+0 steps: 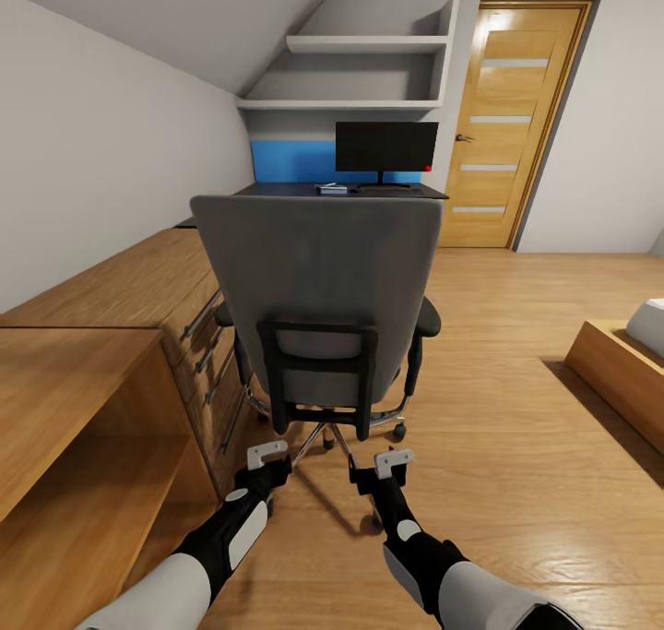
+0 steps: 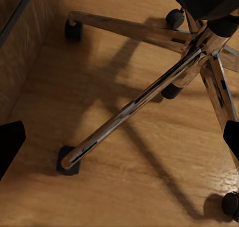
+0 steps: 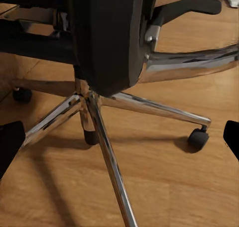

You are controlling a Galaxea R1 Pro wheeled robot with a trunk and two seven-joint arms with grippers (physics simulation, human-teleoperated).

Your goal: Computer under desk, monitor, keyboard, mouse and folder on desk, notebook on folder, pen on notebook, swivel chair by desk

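From the head camera, the swivel chair (image 1: 318,307) stands back-on right in front, on the wooden floor (image 1: 516,409), beside the low wooden shelving (image 1: 111,335). Beyond it, the desk (image 1: 277,189) carries the monitor (image 1: 385,147) before its blue panel, small items at the stand's foot too tiny to name. Both arms reach low: left gripper (image 1: 268,457) and right gripper (image 1: 393,467) hang just behind the chair's base, holding nothing. Left wrist camera: chrome spokes (image 2: 129,107) and casters close below, fingertips spread wide at the frame's edges. Right wrist camera: the chair's dark back bracket (image 3: 107,38) looms near, fingers likewise parted.
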